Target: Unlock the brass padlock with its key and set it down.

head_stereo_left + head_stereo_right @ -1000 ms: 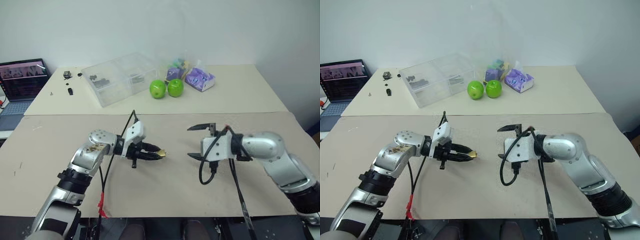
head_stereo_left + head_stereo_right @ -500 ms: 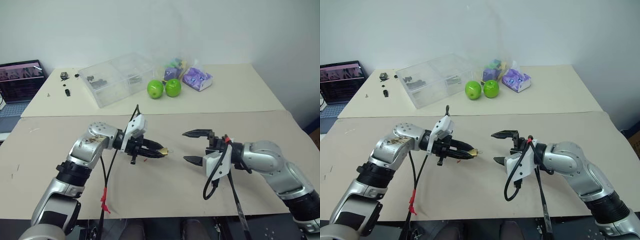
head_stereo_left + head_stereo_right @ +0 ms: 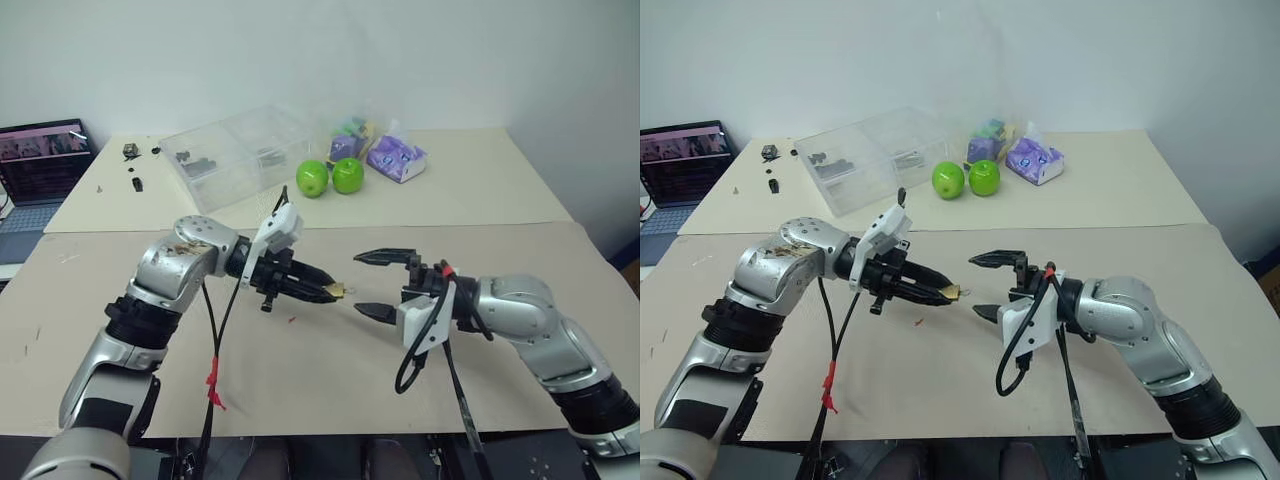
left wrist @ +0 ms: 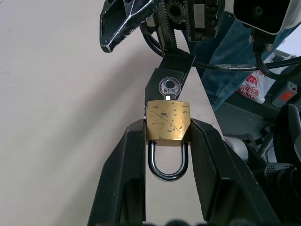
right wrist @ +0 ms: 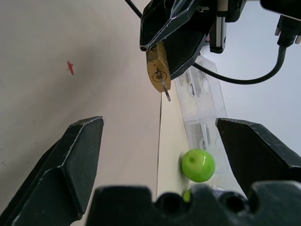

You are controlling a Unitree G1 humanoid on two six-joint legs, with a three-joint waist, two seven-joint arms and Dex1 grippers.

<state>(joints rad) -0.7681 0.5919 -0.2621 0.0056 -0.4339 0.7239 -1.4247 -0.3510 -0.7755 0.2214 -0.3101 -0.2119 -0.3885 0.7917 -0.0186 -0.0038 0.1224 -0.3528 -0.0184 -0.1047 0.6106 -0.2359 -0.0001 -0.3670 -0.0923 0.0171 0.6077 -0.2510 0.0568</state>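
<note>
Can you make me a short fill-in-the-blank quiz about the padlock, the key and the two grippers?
1. The brass padlock is clamped in the ____ gripper.
2. The key sits in the padlock's ____.
3. The right gripper faces the padlock with its fingers ____.
4. The padlock's shackle is ____.

Missing words: left; keyhole; open; closed

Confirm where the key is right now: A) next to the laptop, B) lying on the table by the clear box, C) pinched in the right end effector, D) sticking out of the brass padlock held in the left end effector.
D: the left wrist view shows the key seated in the brass padlock, which the left end effector clamps, while the right end effector stands open and empty opposite it.
</note>
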